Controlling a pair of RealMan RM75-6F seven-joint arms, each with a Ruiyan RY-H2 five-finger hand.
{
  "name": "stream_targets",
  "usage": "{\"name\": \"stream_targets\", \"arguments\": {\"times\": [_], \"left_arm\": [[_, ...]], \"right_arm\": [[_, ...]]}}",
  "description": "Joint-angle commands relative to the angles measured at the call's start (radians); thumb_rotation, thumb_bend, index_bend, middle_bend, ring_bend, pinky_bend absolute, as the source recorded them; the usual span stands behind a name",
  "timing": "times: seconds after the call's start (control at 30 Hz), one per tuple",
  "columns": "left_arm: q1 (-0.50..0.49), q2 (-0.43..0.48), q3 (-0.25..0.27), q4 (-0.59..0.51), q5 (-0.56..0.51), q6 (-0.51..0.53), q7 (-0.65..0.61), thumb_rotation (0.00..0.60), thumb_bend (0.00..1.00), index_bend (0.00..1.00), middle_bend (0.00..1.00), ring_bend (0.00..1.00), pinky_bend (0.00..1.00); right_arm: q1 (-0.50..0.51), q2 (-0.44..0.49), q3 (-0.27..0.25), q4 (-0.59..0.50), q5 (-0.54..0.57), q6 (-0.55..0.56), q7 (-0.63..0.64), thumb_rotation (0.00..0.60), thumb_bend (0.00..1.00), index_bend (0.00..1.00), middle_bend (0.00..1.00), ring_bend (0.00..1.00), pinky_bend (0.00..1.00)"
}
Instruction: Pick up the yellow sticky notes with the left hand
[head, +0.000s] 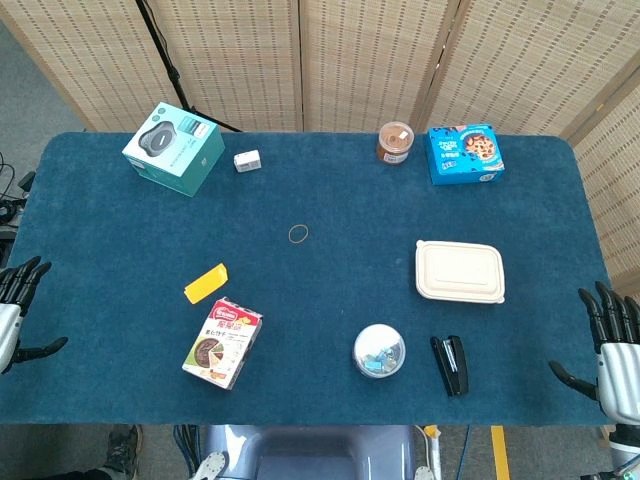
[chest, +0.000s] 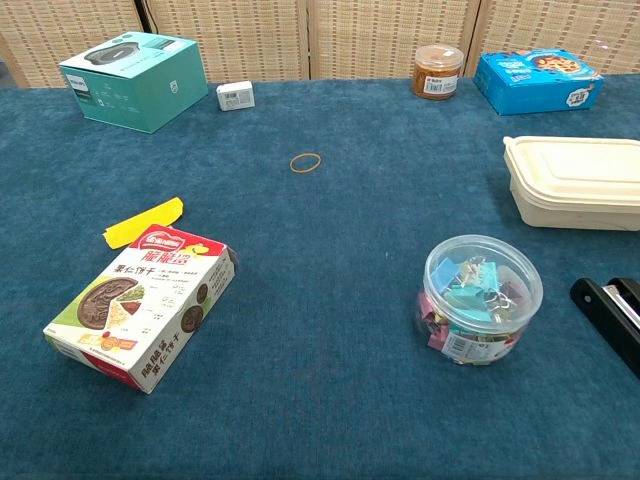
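The right hand is parked out at the edge right now while the left moves in over the table, both only visible from the head camera; the chest camera doesn't catch either one. The left hand is at the far left, fingers spread and pointing up and away, thumb sticking out sideways toward the middle, holding nothing. The right hand mirrors it on the far right: dark fingers fanned out, pale palm below them, thumb poking inward, also empty. Neither hand touches anything, and barely any arm shows behind them.
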Motion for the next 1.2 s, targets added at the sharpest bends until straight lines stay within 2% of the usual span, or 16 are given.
{"name": "stream_targets", "arguments": {"times": [0.03,0.17,0.37,0.6,0.8,1.2], "left_arm": [[-0.032,-0.029,-0.004,0.036,0.013,-0.034,-0.025,0.6,0.1,0.0,0.0,0.0,0.0],[-0.085,-0.084,-0.009,0.101,0.021,-0.097,-0.065,0.6,0.1,0.0,0.0,0.0,0.0],[-0.154,-0.18,-0.021,0.185,0.022,-0.162,-0.031,0.6,0.1,0.0,0.0,0.0,0.0],[-0.216,-0.296,-0.044,0.273,0.013,-0.189,0.005,0.6,0.1,0.0,0.0,0.0,0.0],[-0.263,-0.365,-0.046,0.305,-0.019,-0.255,0.055,0.6,0.1,0.0,0.0,0.0,0.0],[-0.312,-0.497,-0.053,0.428,-0.058,-0.293,0.078,0.6,0.1,0.0,0.0,0.0,0.0]], "right_arm": [[0.002,0.0,0.0,0.001,0.004,-0.006,0.003,0.6,0.0,0.0,0.0,0.0,0.0],[0.006,-0.002,0.002,0.004,0.012,-0.016,0.004,0.6,0.0,0.0,0.0,0.0,0.0],[0.012,-0.005,0.006,0.01,0.032,-0.034,0.005,0.6,0.0,0.0,0.0,0.0,0.0],[0.017,-0.007,0.01,0.018,0.051,-0.048,0.011,0.6,0.0,0.0,0.0,0.0,0.0],[0.02,-0.006,0.013,0.025,0.067,-0.06,0.021,0.6,0.0,0.0,0.0,0.0,0.0],[0.025,-0.001,0.02,0.037,0.091,-0.077,0.046,0.6,0.0,0.0,0.0,0.0,0.0]]}}
